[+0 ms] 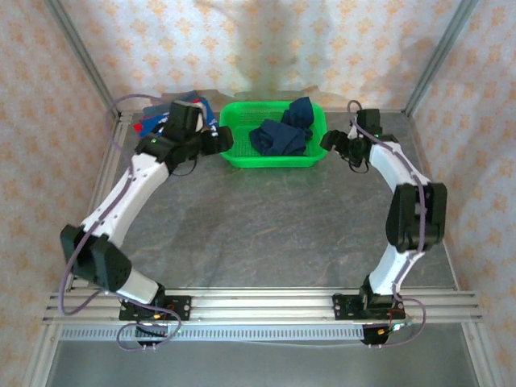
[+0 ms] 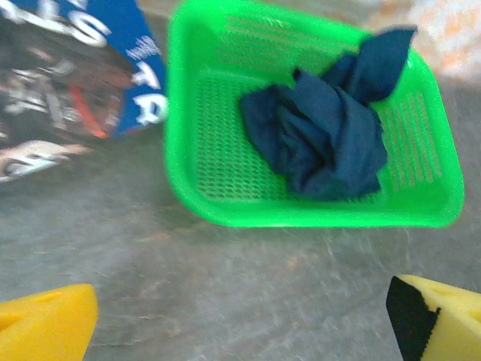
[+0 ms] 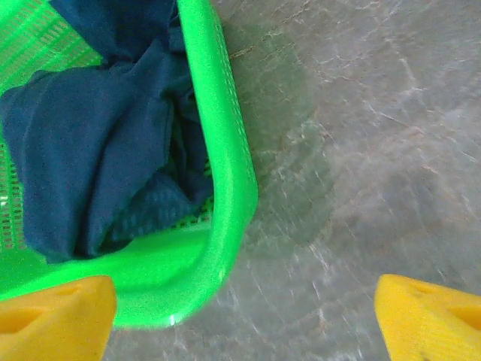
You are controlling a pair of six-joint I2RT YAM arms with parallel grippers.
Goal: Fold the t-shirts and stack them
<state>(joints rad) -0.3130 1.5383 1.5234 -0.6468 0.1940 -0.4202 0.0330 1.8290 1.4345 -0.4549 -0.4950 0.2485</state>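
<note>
Grey marbled tabletop, enclosed by cream floral-patterned walls and aluminium corner posts.

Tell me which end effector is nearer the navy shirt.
Right. The right end effector hangs at the basket's right corner, close beside the navy shirt; the left end effector sits off the basket's left side, farther away.

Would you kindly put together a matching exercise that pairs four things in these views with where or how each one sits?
Column A
1. navy t-shirt
2. blue printed item
3. green basket
4. left end effector

Column B
a. lying on the table, left of the basket
b. crumpled inside the basket
c. open, holding nothing
d. standing at the far middle of the table

Pairs: 1-b, 2-a, 3-d, 4-c
</note>
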